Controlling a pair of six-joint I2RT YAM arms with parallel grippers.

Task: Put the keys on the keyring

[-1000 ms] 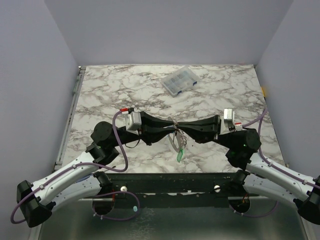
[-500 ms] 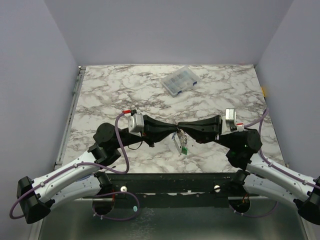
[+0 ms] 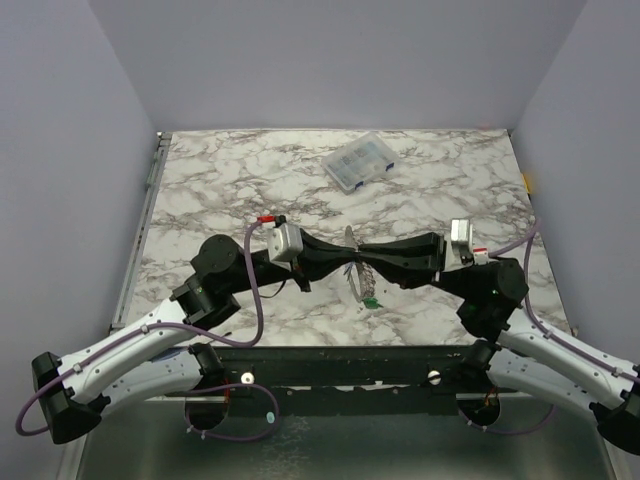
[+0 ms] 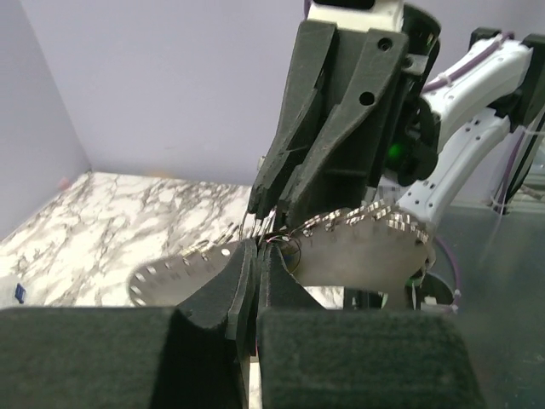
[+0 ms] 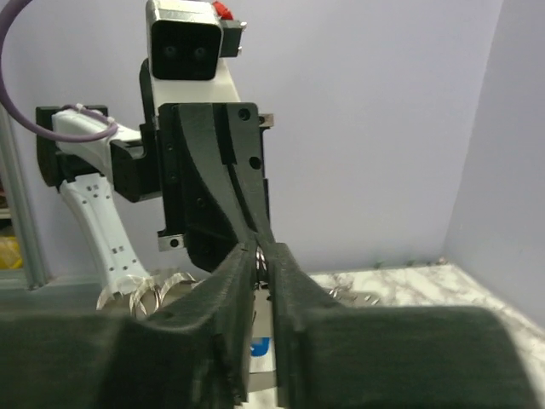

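Both arms meet tip to tip above the table's front middle. My left gripper (image 3: 351, 262) (image 4: 257, 247) is shut, its jaws pressed together on the thin wire of the keyring (image 3: 349, 284), a pale loop standing on edge. My right gripper (image 3: 359, 260) (image 5: 263, 249) faces it with a narrow slit between the jaws. A short metal chain (image 3: 366, 277) hangs from the ring, with a green key (image 3: 372, 300) at its end. A blue key head (image 5: 260, 345) shows low between my right jaws. The blurred chain (image 4: 366, 247) crosses the middle of the left wrist view.
A clear plastic compartment box (image 3: 360, 163) lies at the back of the marble table (image 3: 230, 190), right of centre. Purple walls close in the left, back and right sides. The dark mounting rail (image 3: 350, 365) runs along the near edge.
My left gripper has closed on the keyring and its arm has pushed rightward. The right jaws have eased apart slightly. The green key has swung up and to the right.
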